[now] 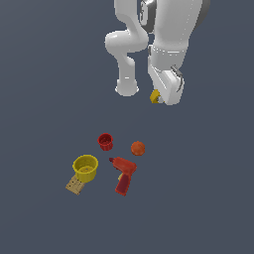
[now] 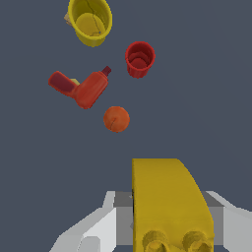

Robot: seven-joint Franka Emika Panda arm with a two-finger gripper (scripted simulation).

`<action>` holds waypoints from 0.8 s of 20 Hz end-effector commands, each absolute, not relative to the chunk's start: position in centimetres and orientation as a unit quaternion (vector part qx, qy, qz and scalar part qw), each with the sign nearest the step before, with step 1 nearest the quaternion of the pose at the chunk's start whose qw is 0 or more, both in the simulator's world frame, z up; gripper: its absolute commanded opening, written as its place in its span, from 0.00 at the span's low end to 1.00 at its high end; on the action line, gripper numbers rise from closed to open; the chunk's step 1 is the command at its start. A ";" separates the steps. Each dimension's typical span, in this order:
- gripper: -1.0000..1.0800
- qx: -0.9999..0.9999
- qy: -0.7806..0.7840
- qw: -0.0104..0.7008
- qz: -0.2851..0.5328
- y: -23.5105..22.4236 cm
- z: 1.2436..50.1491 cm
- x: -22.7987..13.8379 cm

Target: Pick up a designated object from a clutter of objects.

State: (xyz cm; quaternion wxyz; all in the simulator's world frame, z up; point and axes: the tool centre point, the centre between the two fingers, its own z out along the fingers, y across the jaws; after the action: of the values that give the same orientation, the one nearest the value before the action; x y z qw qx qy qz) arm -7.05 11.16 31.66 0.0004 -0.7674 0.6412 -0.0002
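Dark grey-blue floor spreads under everything. High above it, the gripper (image 1: 159, 97) is clenched on the yellow piece (image 1: 155, 95), which fills the wrist view (image 2: 170, 202) between the grey fingers (image 2: 93, 231). Below, well apart from the arm, the red cup (image 1: 105, 141) stands upright, and nothing can be made out inside it. Left and nearer, the yellow cup (image 1: 85, 167) touches the tan perforated block (image 1: 74, 185). Right of the cups lie the orange ball (image 1: 138, 148) and red power drill (image 1: 124, 176).

Small yellow lumpy piece (image 1: 155, 95) hangs lifted off the floor, at 1 o'clock from the round orange ball (image 1: 138, 148), well apart
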 end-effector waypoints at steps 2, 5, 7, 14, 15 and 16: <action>0.00 -0.767 0.641 0.000 0.000 11.0 34.7 -7.7; 0.00 -0.767 0.641 0.000 0.000 10.9 36.8 -8.1; 0.00 -0.767 0.641 0.000 0.000 10.8 37.9 -8.3; 0.00 -0.767 0.641 0.000 0.000 10.7 40.2 -8.6; 0.00 -0.767 0.641 0.000 0.000 10.7 40.3 -8.6; 0.00 -0.767 0.641 0.000 0.000 10.7 40.4 -8.6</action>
State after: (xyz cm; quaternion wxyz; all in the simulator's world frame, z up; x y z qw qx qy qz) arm -8.58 10.75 40.19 0.0003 -0.7673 0.6412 -0.0002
